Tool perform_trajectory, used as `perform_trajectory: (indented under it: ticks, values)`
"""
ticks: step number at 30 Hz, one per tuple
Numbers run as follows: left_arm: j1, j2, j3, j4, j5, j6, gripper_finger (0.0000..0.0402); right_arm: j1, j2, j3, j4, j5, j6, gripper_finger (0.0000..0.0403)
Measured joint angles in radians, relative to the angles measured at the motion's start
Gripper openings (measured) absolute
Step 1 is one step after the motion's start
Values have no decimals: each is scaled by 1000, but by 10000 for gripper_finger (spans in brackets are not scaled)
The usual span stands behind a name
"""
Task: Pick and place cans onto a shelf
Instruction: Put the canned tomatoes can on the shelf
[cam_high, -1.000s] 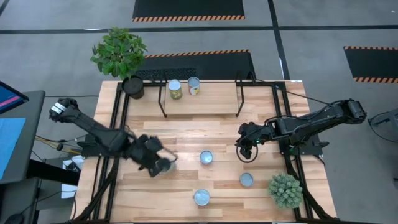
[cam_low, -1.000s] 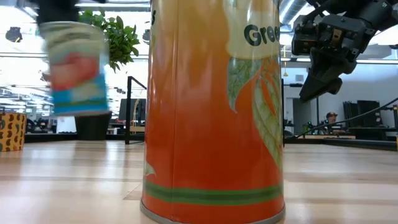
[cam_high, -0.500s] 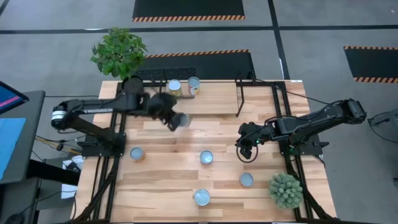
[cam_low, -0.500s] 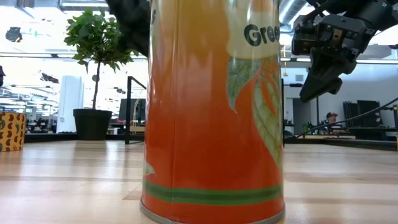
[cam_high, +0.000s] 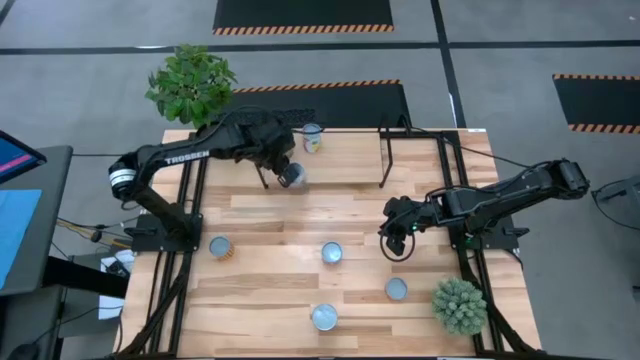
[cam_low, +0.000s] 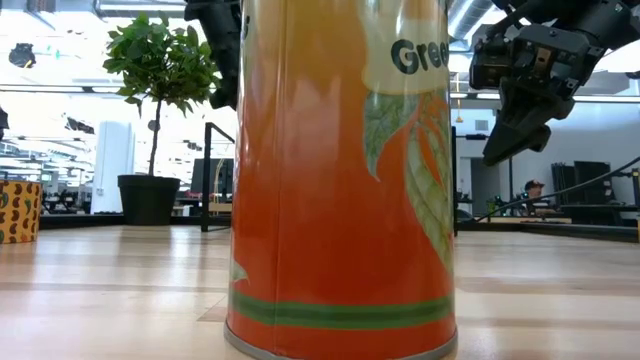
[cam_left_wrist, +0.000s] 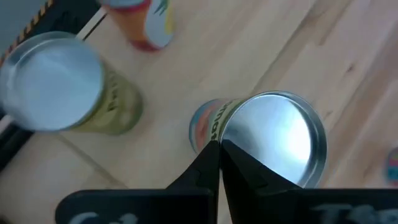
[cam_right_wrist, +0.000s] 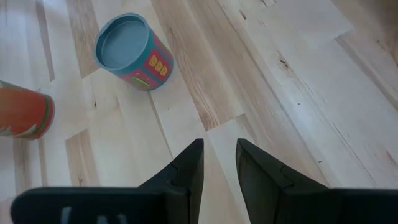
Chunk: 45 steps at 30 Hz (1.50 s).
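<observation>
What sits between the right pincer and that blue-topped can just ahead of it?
Nothing: the right wrist view shows only bare wooden table between the open right pincer and the blue-topped can.

Looked like a robotics lab or test hall, not a home. Stood on a grey concrete floor (cam_high: 520, 40) laid with black mats edged in orange-and-black hazard striping (cam_high: 300, 30). Held a light wooden bench (cam_high: 300, 220) with two dark arms bolted to black mount frames (cam_high: 185, 200) at its sides, cables trailing off the left edge. Showed a screen (cam_high: 15, 155) on a grey stand beside it. Opened, in the low view, onto a wide bright hall with ceiling lights, a potted tree (cam_low: 155, 110), white partitions and a person (cam_low: 533, 190) seated far off at a desk.
</observation>
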<state>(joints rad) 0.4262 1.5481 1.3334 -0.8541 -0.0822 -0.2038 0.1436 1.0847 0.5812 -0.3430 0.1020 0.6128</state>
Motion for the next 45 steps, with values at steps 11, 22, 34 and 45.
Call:
perform_trajectory:
  ticks: [11,22,34,45]
  values:
    - [76,25,31,-97,-63,62,0,0,0,0,-1,-25,-3,118]
    - [121,25,31,-102,-28,72,0,0,0,0,-1,-28,-3,118]
    - [121,25,31,-99,-37,88,1,1,0,0,0,-54,0,118]
    - [154,25,16,-67,-50,81,53,1,0,0,0,-54,0,118]
